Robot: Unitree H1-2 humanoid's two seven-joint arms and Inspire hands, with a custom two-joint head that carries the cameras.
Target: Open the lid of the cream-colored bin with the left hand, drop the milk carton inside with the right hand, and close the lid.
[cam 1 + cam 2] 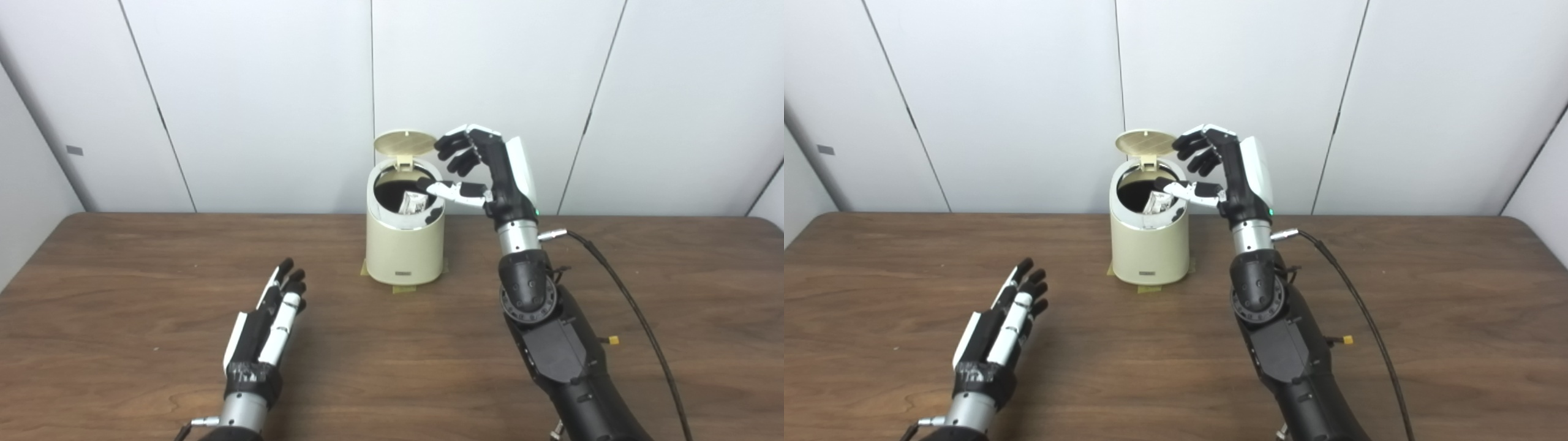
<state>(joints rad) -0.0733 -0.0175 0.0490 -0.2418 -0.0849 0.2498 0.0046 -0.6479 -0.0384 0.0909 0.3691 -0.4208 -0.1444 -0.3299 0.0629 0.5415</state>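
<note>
The cream-colored bin (pixel 404 251) stands at the back middle of the table, its round lid (pixel 405 143) tipped up and open. Inside the dark opening lies the white milk carton (pixel 413 202), free of any hold. My right hand (pixel 474 168) hovers just right of the bin's mouth, open, its fingers spread beside the lid and its thumb reaching over the rim. My left hand (pixel 269 321) rests low over the table, well in front and left of the bin, open with fingers extended and nothing in it.
A black cable (pixel 631 306) runs from the right wrist across the table's right side. Tape strips (pixel 404 288) hold the bin's base to the brown table (pixel 122 275). White wall panels stand close behind the bin.
</note>
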